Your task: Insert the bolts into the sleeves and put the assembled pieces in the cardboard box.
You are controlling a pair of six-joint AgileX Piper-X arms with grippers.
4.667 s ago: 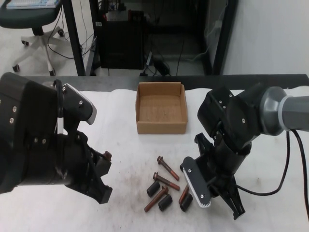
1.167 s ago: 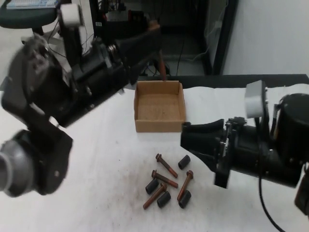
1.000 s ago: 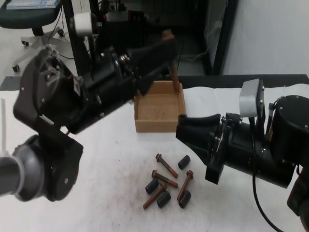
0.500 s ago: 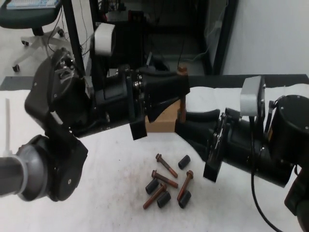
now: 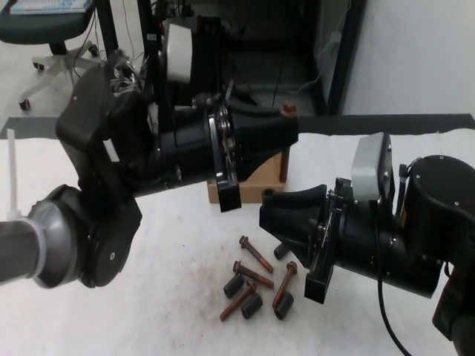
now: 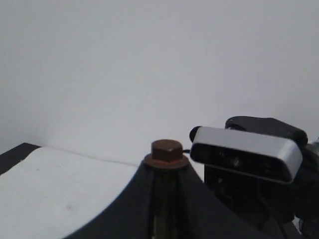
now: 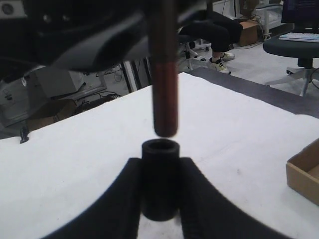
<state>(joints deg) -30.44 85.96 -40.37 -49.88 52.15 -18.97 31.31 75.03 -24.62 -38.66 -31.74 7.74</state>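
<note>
My left gripper [image 5: 286, 141] is shut on a rusty bolt [image 5: 285, 165] that hangs upright, head [image 6: 166, 152] up, in front of the cardboard box [image 5: 256, 190]. My right gripper [image 7: 160, 201] is shut on a black sleeve [image 7: 160, 177], held upright with its bore facing up. The bolt's shank [image 7: 164, 74] ends a short gap above the sleeve's mouth, roughly in line with it. In the high view the right gripper [image 5: 276, 204] sits just below the bolt's tip. On the white cloth lie several loose bolts [image 5: 254, 254] and sleeves [image 5: 251, 305].
The box's corner [image 7: 304, 177] lies low beside the sleeve in the right wrist view. The right arm's wrist camera [image 6: 246, 154] faces the left gripper closely. Both arm bodies crowd the bench's middle. An office chair [image 5: 44, 30] stands behind the bench.
The left arm has swung the bolt right and brought it over the right gripper. The right arm has shifted left and lower, putting its sleeve under the bolt's tip.
</note>
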